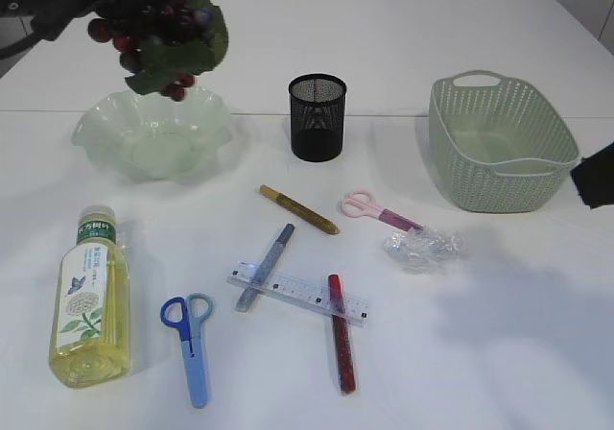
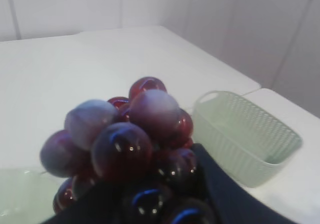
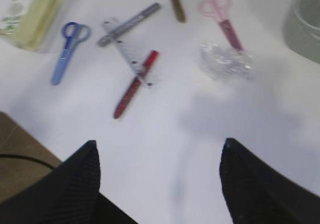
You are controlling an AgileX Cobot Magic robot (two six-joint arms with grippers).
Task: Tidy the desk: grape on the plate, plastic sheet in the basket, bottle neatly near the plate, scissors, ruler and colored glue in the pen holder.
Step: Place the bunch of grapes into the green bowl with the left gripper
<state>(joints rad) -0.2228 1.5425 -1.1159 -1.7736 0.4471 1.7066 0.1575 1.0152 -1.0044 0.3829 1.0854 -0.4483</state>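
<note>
Exterior view: the left claw (image 1: 158, 36), clamped on the grape (image 1: 163, 32) bunch, hangs at the top left with the bunch directly above the far rim of the pale green plate (image 1: 110, 128); the drop needed looks to be straight down and slightly toward the camera. The bottle (image 1: 89, 300) lies on its side on the tabletop (image 1: 499, 334), near the plate's front.

Left wrist view: the grape bunch fills the frame between dark fingers (image 2: 220, 194), with a sliver of plate at lower left and the basket (image 2: 250, 139) well off to the right.

Right wrist view: the right claw (image 3: 160, 179) hovers with its fingers wide apart and empty. The plastic sheet (image 3: 227, 61) lies ahead of it and slightly right, beside the pink scissors (image 3: 222, 19), making this the nearer arm for it.
</note>
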